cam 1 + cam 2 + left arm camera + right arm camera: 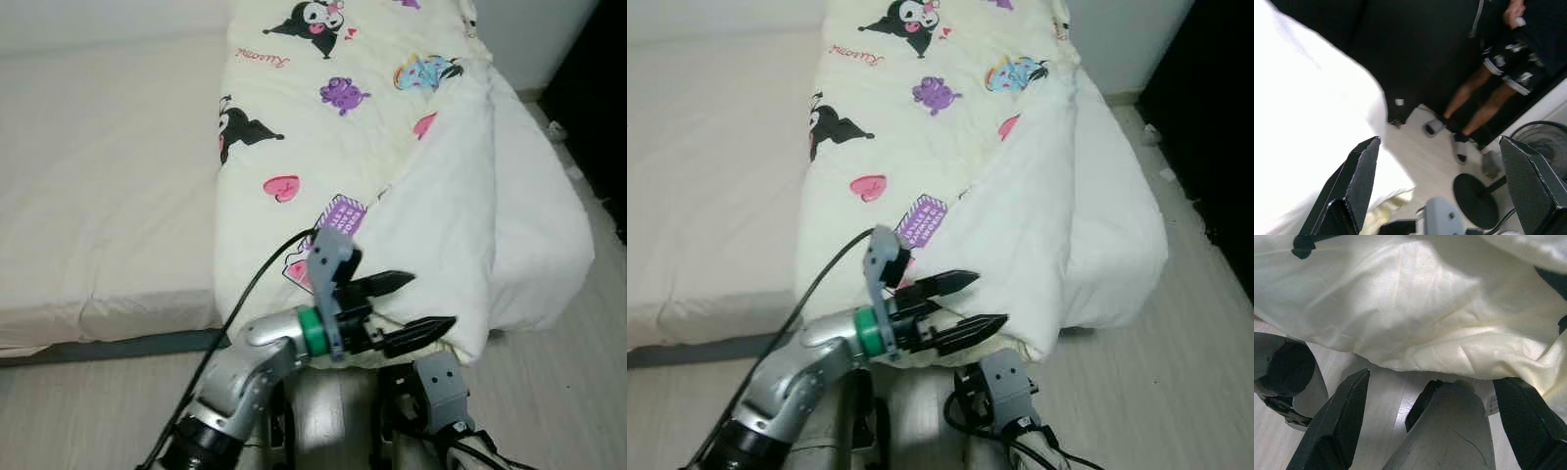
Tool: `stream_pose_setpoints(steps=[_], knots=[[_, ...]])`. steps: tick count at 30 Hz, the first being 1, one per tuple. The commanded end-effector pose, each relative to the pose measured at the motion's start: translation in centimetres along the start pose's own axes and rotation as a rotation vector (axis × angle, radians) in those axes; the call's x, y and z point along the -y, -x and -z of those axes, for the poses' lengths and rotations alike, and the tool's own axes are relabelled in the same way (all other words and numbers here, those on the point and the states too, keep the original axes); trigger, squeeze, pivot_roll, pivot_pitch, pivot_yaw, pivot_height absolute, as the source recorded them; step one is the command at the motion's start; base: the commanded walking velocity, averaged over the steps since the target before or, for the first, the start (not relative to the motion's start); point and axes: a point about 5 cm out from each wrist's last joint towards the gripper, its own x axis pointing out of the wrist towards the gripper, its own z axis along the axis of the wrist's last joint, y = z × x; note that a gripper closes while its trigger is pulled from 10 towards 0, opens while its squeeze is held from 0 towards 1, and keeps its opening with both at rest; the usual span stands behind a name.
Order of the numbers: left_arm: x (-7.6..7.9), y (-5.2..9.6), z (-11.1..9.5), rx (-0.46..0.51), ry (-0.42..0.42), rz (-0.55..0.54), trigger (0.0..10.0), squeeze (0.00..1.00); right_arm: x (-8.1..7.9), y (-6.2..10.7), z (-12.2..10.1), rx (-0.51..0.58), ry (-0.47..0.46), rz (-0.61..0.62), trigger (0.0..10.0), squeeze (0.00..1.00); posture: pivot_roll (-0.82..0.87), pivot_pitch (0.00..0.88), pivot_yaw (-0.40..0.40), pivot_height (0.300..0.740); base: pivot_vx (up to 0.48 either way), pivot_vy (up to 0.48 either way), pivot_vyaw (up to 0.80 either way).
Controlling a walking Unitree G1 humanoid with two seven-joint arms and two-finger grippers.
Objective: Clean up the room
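Reaching fwd at the foot of the bed, left pincer [407, 307] sits just at the near hanging edge of the duvet [323, 147], fingers spread w/ a clear gap, nothing between them; the two black tips point toward robot's right. Silver forearm w/ green ring behind it, black cable [257, 279] looping up over the duvet's near edge.

Right pincer [1432, 418] low, below the left one, near the robot's legs; wrist view shows its fingers spread wide, nothing gripped, pale-yellow fabric hanging just ahead of them over light wood floor [549, 392].

Duvet: cream-yellow, printed w/ cartoon characters, hearts, purple tags. Lies along the right part of the bed, near edge draping over the foot. Its right side is folded back, white underside [460, 196] exposed and bulging over the bed's corner.

Left of duvet: bare off-white mattress sheet [98, 176], fairly smooth.

Farther off (left wrist view): a person's bare legs [1476, 103] in dark patterned shorts and slippers, standing on the floor beyond the bed; a black floor fan [1542, 142] w/ round base beside them. Dark background behind.
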Motion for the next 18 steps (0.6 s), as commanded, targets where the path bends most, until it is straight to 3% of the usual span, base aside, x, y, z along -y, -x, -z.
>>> stream_pose_setpoints(steps=[1, 2, 4, 6, 8, 9, 10, 12, 16, 18], knots=[[-0.5, 0.8, 0.1, -0.011, -0.002, -0.036, 10.0, 0.0, -1.1, 1.0, 2.5, -0.113, -0.016, -0.029, 10.0, 0.0, -0.07, 0.202, 0.15, 0.635, 0.0, 0.0, 0.0], [-1.7, 1.4, -0.5, 0.018, -0.011, -0.124, 10.0, 0.0, -1.2, 0.8, 1.9, -0.068, -0.023, -0.04, 10.0, 0.0, -0.07, 0.202, 0.15, 0.635, 0.0, 0.0, 0.0], [-1.7, 1.4, -0.5, 0.018, -0.011, -0.124, 10.0, 0.0, -1.2, 0.8, 1.9, -0.068, -0.023, -0.04, 10.0, 0.0, -0.07, 0.202, 0.15, 0.635, 0.0, 0.0, 0.0], [-4.2, 2.9, -1.6, 0.088, -0.012, -0.308, 10.0, 0.0, -1.6, 0.4, 0.7, 0.005, -0.024, -0.071, 10.0, 0.0, -0.07, 0.198, 0.148, 0.635, 0.0, 0.0, 0.0], [-4.2, 2.9, -1.6, 0.088, -0.012, -0.308, 10.0, 0.0, -1.6, 0.4, 0.7, 0.005, -0.024, -0.071, 10.0, 0.0, -0.07, 0.198, 0.148, 0.635, 0.0, 0.0, 0.0], [-5.5, 3.9, -2.1, 0.114, -0.022, -0.405, 10.0, 0.0, -1.8, 0.2, 0.4, 0.012, -0.014, -0.091, 10.0, 0.0, -0.06, 0.197, 0.146, 0.635, 0.0, 0.0, 0.0], [-5.5, 3.9, -2.1, 0.114, -0.022, -0.405, 10.0, 0.0, -1.8, 0.2, 0.4, 0.012, -0.014, -0.091, 10.0, 0.0, -0.06, 0.197, 0.146, 0.635, 0.0, 0.0, 0.0], [-7.3, 6.0, -2.5, 0.129, -0.062, -0.545, 10.0, 0.0, -2.9, -0.3, -0.2, 0.044, 0.011, -0.192, 10.0, 0.0, -0.06, 0.195, 0.141, 0.635, 0.0, 0.0, 0.0], [-7.8, 6.8, -2.4, 0.122, -0.082, -0.592, 10.0, 0.0, -3.5, -0.5, -0.8, 0.074, 0.034, -0.251, 10.0, 0.0, -0.06, 0.195, 0.141, 0.635, 0.0, 0.0, 0.0], [-8.4, 8.4, -1.4, 0.077, -0.11, -0.674, 10.0, 0.0, -4.9, -1.1, -3.0, 0.172, 0.136, -0.373, 10.0, 0.0, -0.06, 0.191, 0.139, 0.635, 0.0, 0.0, 0.0]])
